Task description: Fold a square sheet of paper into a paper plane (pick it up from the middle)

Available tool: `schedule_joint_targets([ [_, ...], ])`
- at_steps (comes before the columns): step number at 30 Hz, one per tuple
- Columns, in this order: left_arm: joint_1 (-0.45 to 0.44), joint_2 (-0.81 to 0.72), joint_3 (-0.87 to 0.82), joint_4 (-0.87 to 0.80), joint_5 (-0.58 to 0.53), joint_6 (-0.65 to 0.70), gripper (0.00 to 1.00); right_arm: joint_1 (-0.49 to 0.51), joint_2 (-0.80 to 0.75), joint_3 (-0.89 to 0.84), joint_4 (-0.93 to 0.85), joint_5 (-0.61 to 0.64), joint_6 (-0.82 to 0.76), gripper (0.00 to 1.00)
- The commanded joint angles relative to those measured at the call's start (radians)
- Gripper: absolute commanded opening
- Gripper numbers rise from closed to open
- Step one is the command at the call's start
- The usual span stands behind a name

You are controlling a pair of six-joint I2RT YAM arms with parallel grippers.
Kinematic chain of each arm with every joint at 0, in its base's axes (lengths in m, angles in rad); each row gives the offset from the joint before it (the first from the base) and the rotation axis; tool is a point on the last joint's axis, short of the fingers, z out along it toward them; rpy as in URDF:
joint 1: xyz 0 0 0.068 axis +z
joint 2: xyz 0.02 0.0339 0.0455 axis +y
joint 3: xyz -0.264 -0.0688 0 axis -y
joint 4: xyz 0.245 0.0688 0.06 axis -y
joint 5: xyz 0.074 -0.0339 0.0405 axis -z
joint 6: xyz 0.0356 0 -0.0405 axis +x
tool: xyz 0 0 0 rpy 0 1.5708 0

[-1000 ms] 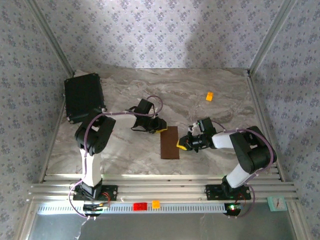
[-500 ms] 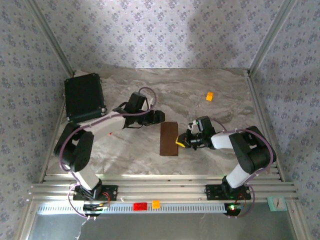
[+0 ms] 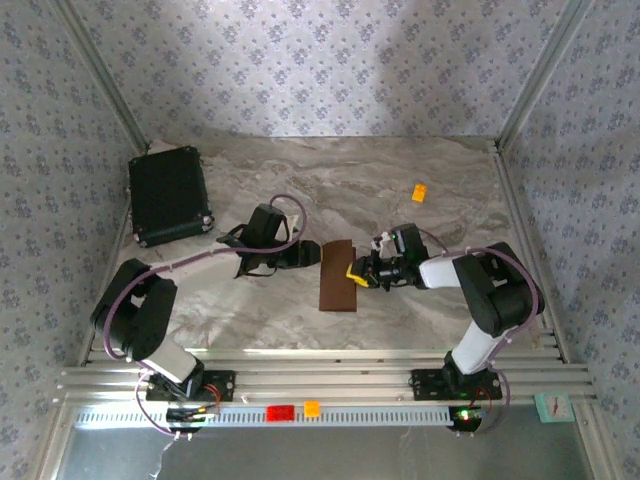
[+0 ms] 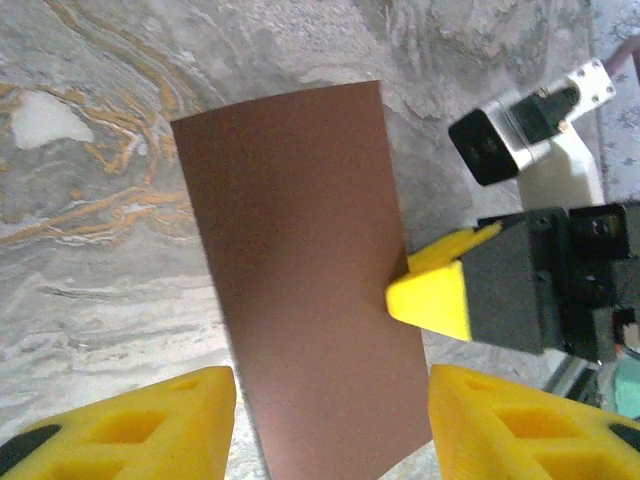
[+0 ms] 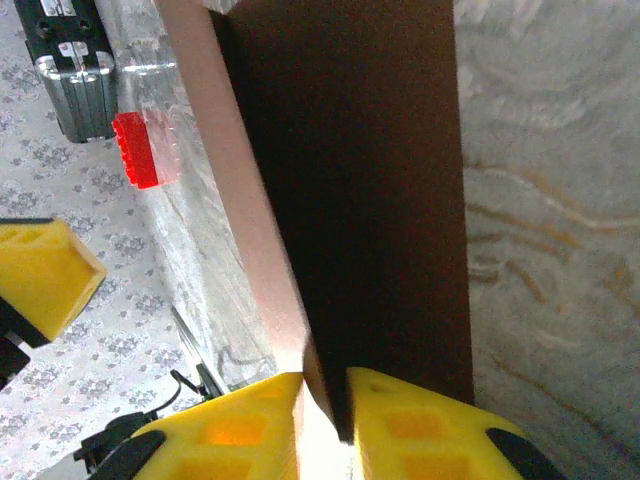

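The marbled table (image 3: pixel 400 190) is looking slick and the black case (image 3: pixel 168 195) is sitting well clear of the work. The square sheet of paper (image 3: pixel 337 277) is showing as a narrow rectangle, so I'm guessing the lengthwise centre fold is the step being worked. To do it well, the long edges are going to need lining up squarely and any lift should be kept low. One arm ought to be pinning the sheet while the other is working the edge, since thin paper will likely be sliding on that top. The sheet is lying folded, with one layer lifted off the other at the right gripper, well to the right of the case and nearer the arm bases. The left gripper (image 4: pixel 326 415), between case and sheet, is standing part open, with the sheet in front of its spread fingers and apparently untouched. The right gripper (image 5: pixel 322 400), on the sheet's side away from the case, is holding its jaws nearly together around the long edge. I cannot tell whether they are really pinching it.
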Motion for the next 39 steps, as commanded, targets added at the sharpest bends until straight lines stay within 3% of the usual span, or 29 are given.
schedule_joint_targets([
  [1, -0.006, -0.012, 0.000, 0.049, 0.074, 0.012, 0.54, -0.014, 0.025, 0.023, -0.022, -0.031, -0.028, 0.16],
  [9, -0.010, -0.054, -0.045, 0.069, 0.048, 0.020, 0.54, -0.020, 0.037, 0.020, -0.022, -0.032, -0.031, 0.05],
  [12, -0.046, -0.071, -0.034, -0.003, -0.030, 0.088, 0.54, -0.021, 0.038, 0.019, -0.022, -0.017, -0.014, 0.04],
  [19, -0.287, -0.092, 0.026, -0.198, -0.419, 0.296, 0.57, -0.027, 0.043, 0.013, -0.008, -0.012, 0.019, 0.04],
  [28, -0.567, -0.010, 0.101, -0.279, -0.750, 0.451, 0.64, -0.026, 0.027, 0.012, -0.005, -0.019, 0.036, 0.04],
  [34, -0.678, 0.119, 0.193, -0.321, -0.859, 0.511, 0.68, -0.019, 0.023, 0.011, -0.006, -0.014, 0.041, 0.05],
  [39, -0.708, 0.178, 0.236, -0.346, -0.906, 0.530, 0.69, -0.018, 0.021, 0.007, -0.006, -0.011, 0.042, 0.05],
])
